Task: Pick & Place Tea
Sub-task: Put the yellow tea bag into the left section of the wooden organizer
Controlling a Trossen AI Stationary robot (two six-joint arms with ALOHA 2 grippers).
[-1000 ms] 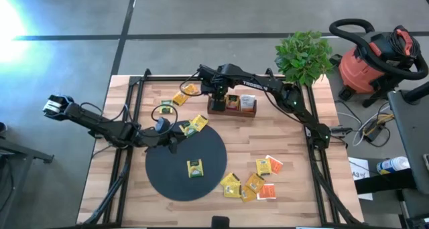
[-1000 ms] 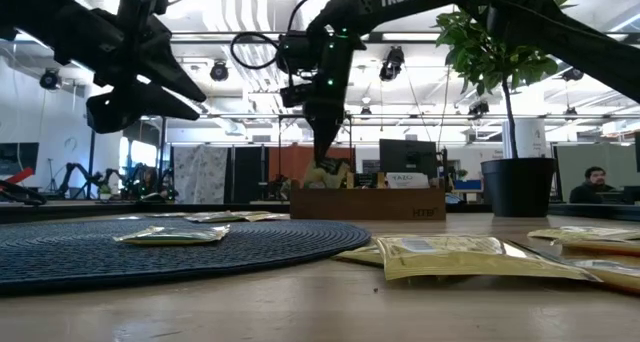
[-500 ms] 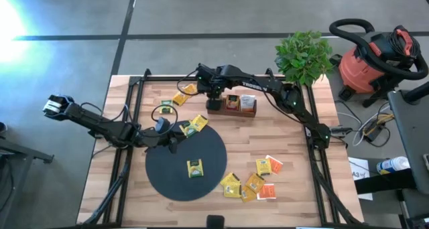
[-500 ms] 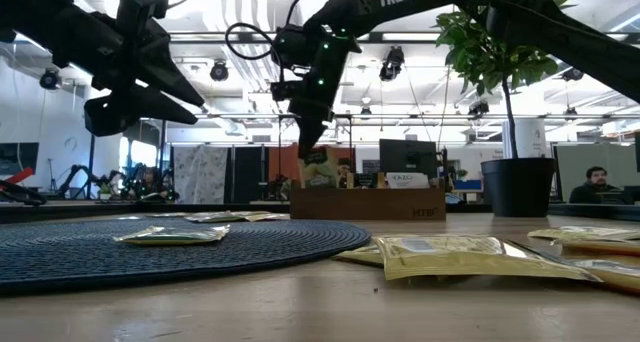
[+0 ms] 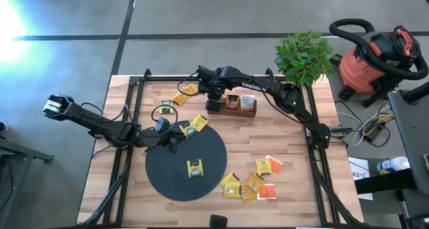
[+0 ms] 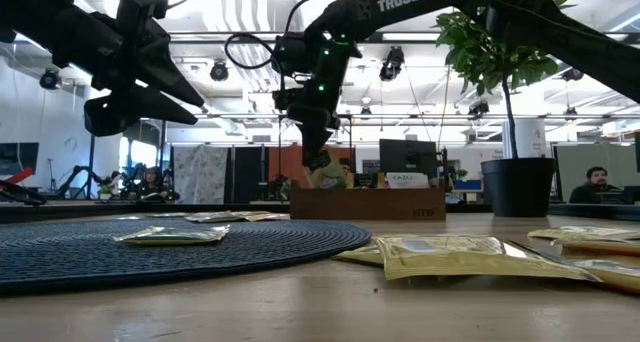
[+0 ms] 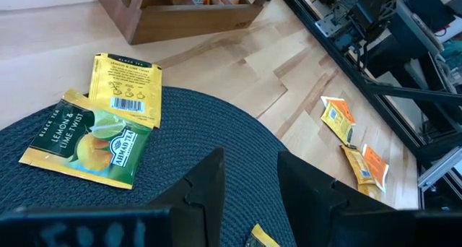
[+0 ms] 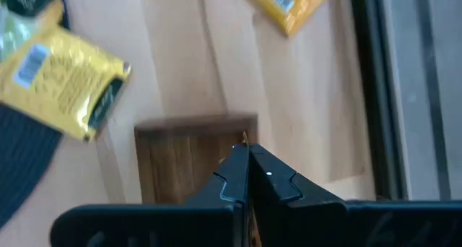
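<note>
Yellow paper shows at the tip of the right pincer, where one tea sachet is pinched edge-on between fully closed fingers, just above the left end of the wooden tray. In the right wrist view the fingers meet flat together over the tray's end compartment, with only a sliver of the sachet showing between them.

The placing step appears to be in hand: the sachet is held over the tray but is not yet released. The next move, by this judgement, calls for a short descent so that the sachet enters the slot upright, then an opening of the fingers.

Other sachets lie loose near the tray on the counter, and one rests on the black disc in front of the tray. Two more lie at the disc's edge nearer the tray.

The left pincer hangs over that side of the disc, parted and holding nothing.
</note>
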